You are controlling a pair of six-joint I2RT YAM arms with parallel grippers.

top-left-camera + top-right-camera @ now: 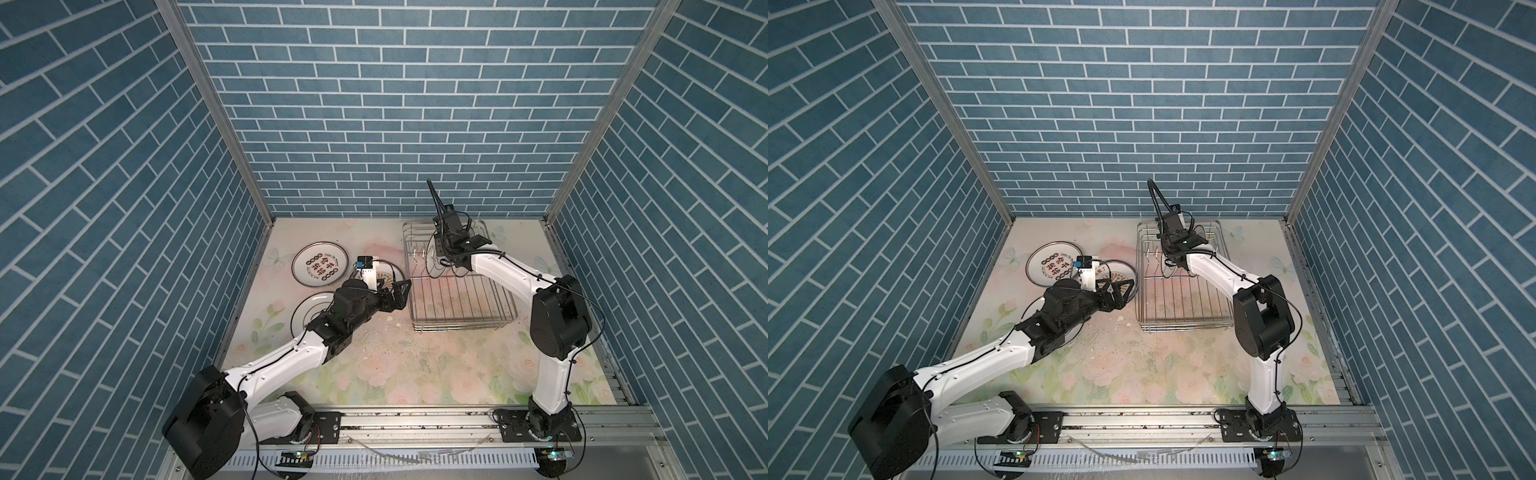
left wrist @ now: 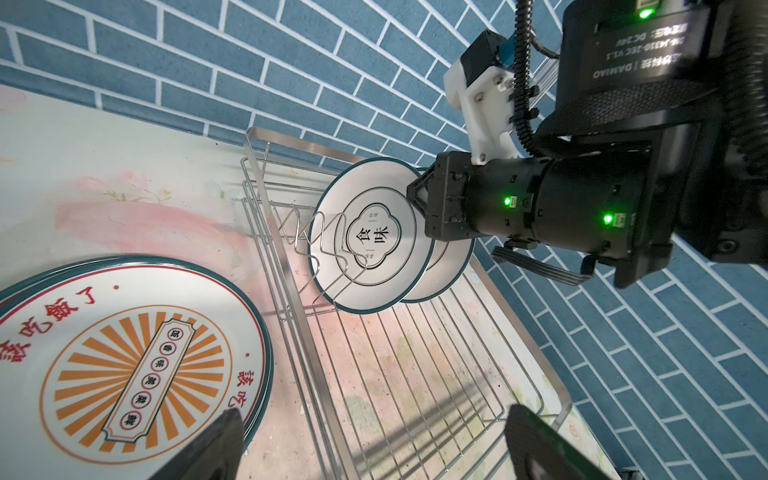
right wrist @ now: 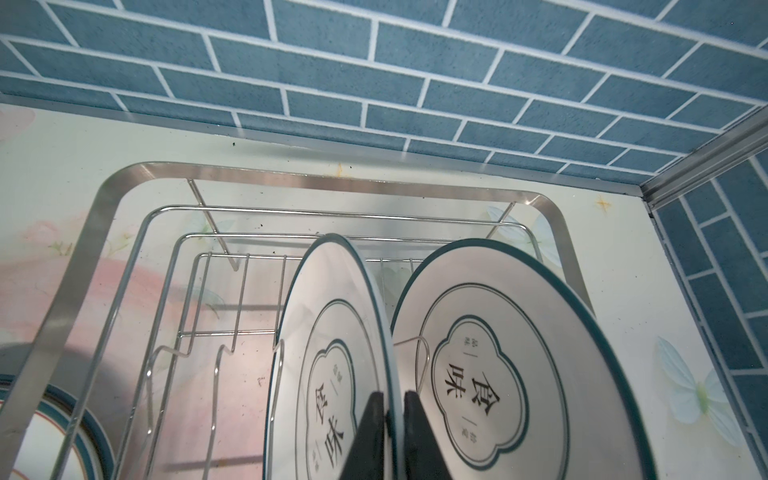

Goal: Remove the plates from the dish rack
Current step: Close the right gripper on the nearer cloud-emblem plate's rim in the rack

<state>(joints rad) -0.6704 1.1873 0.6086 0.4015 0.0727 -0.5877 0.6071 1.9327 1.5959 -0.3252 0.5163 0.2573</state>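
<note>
setting: blue brick-pattern walls stood around a floral tabletop [image 1: 395,365].
right gripper [image 3: 390,405]: it was clamped on the rim of a flower-outline plate [image 3: 328,353], at the low centre of the right wrist view.
flower-outline plate: it stood on edge among the prongs of the dish rack [image 1: 463,328], at the upper right of the table in both top views.
second plate [image 3: 498,374]: it was also upright in the rack, just right of the gripped one in that wrist view.
left gripper [image 1: 401,293]: its jaws were spread wide with nothing between them, just beside the rack's left edge.
sunburst plate [image 2: 137,374]: it lay flat on the table beside the rack, at the lower left of the left wrist view.
character plate [image 1: 320,264]: it lay flat at the table's upper left.
fourth plate [image 1: 307,309]: it lay flat, partly hidden under the left arm.
</note>
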